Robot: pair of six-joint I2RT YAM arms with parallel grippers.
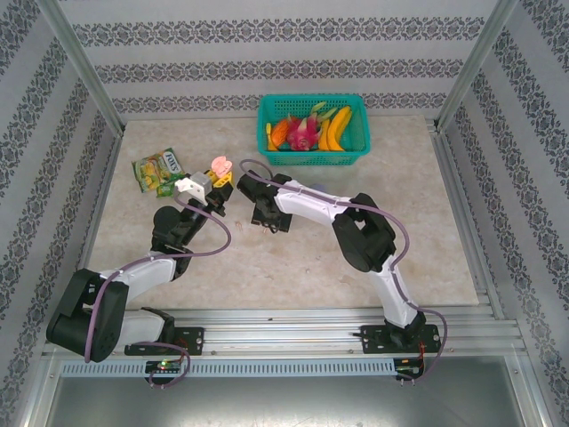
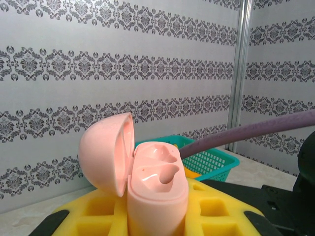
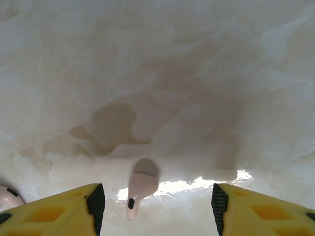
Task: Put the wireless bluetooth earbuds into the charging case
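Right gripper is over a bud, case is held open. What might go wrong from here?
1. The pink earbud lies off-centre under the open right gripper; closing may flick it across the table.
2. The pink case in the left gripper has shaped, empty sockets; a skewed bud may not seat.

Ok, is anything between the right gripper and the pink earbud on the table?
Nothing visible. The pink earbud lies on bare table, in the gap between the open jaws of the right gripper, with nothing over it.
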